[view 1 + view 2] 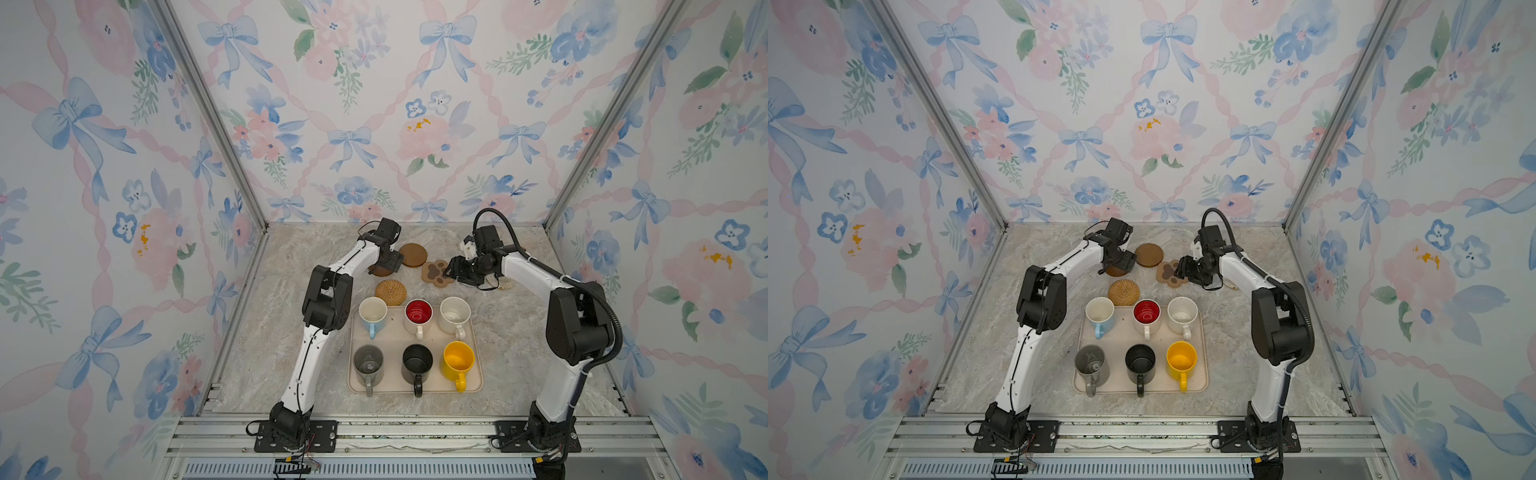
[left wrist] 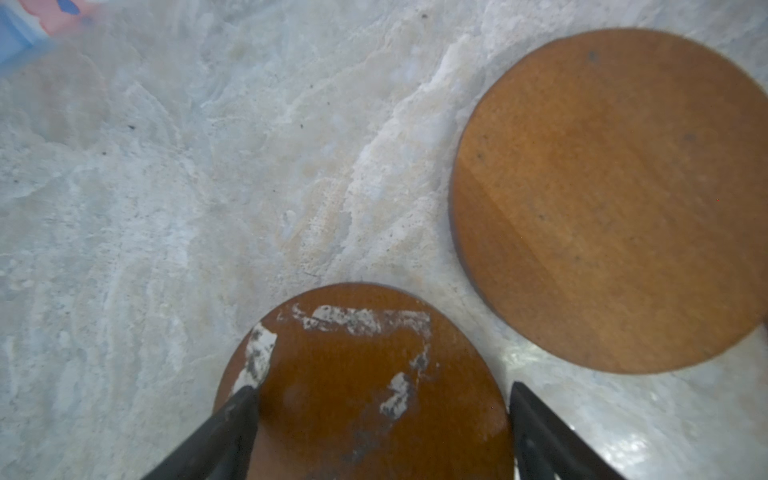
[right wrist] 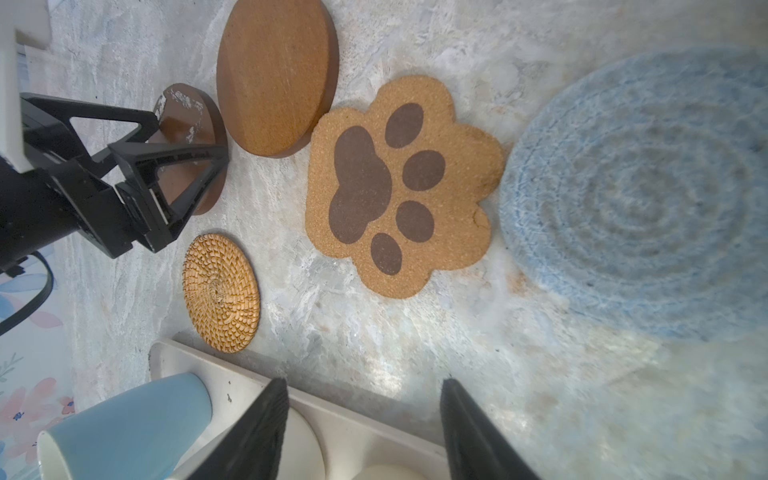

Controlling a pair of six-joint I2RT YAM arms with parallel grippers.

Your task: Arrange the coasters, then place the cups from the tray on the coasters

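Coasters sit bunched on the marbled table (image 1: 286, 324) just far of the tray (image 1: 394, 338), not yet spread out; scuffed brown disc (image 2: 365, 374) is far left, directly under the left gripper (image 2: 382, 386); plain brown disc (image 1: 413, 254) lies just right of it and farther back, close but apart; rattan round (image 1: 391, 292) is nearest the tray's far edge; paw coaster (image 1: 434, 272) sits centre, touching the plain disc or nearly, cannot tell which; blue-grey crocheted round (image 3: 640, 199) lies right of the paw, blurred; cream round (image 1: 495, 284) is mostly hidden under the right arm. Left jaws are spread wide and straddle the scuffed disc, one tip over its rim, the other just outside; no clamp evident, disc lies flat. Right gripper (image 3: 363, 386) hovers by the paw, jaws partway apart, holding nothing. All six cups are on the tray, e.g. light blue mug (image 1: 372, 316) at its far left corner. Likely step: reposition the scuffed disc. It is thin and hard, so tips probably need to reach the table before closing across the rim; lift rather than drag, or it may nudge the plain disc; set it down well apart, leaving room for a mug. No readable writing; white patches on the scuffed disc look like torn residue; grey mug (image 1: 368, 365) carries a pale print, too small to read.
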